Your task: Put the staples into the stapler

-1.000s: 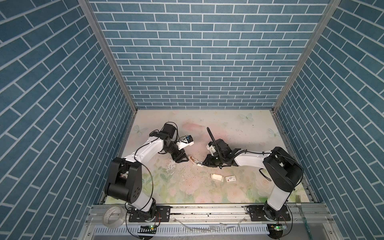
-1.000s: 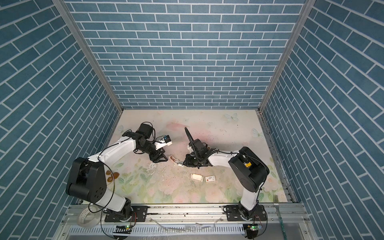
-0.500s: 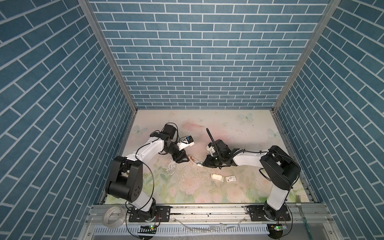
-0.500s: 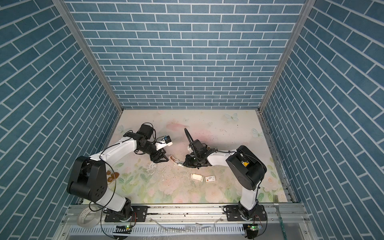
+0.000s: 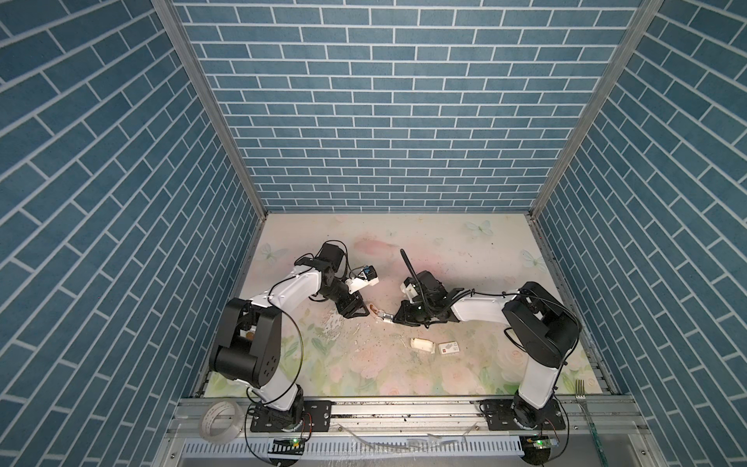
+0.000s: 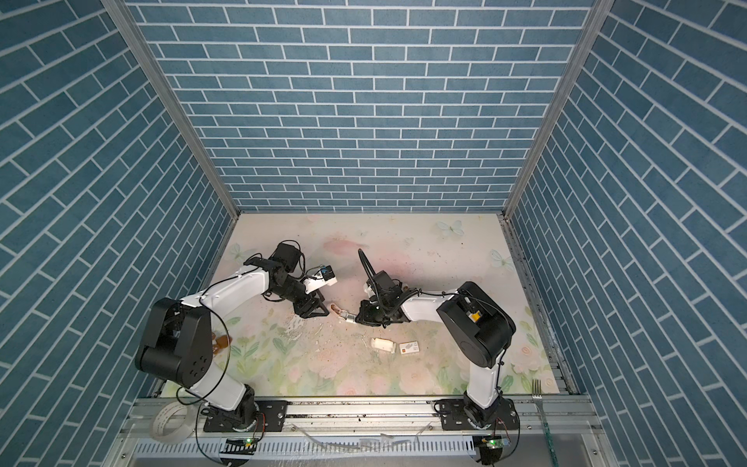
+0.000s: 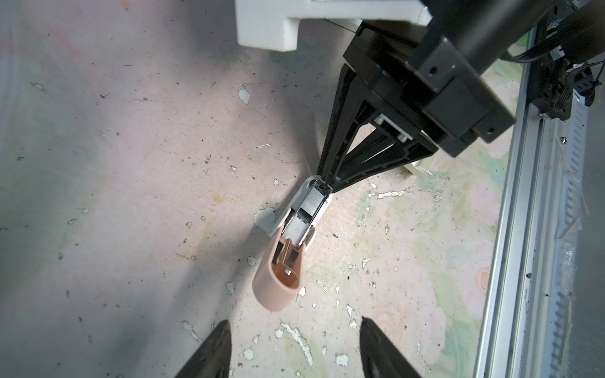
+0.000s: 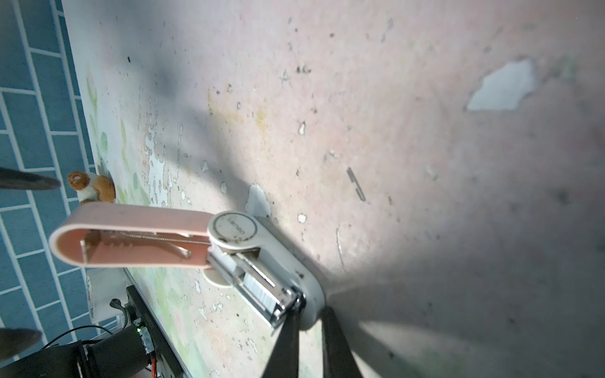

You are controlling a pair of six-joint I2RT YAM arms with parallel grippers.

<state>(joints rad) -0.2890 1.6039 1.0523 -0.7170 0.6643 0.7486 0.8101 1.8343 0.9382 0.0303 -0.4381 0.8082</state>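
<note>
Currently: floral table (image 5: 444,250), surface worn, with chipped patches mid-field. Stapler (image 8: 229,242) at centre, its pink lid (image 8: 131,222) hinged fully open and pointing left, leaving the channel of the white base exposed. Staples (image 8: 258,289) lie in that channel as one silver-grey strip, at the end nearest the right gripper. Right gripper (image 8: 310,307) is pinched onto that front end of the base, a finger on either side. Left gripper (image 7: 293,322) is spread wide, just left of the lid tip and touching nothing.

Small white tray (image 5: 422,344) near and right of the stapler; contents not resolvable. White sleeve (image 5: 448,347) with red mark just right of it.

Periphery:
- tape roll (image 5: 218,422) on the near rail, left
- fork (image 5: 581,394) at the near right corner
- brown-and-white toy (image 8: 91,189) by the left wall
- one loose staple (image 8: 356,185) on the mat near the stapler
</note>
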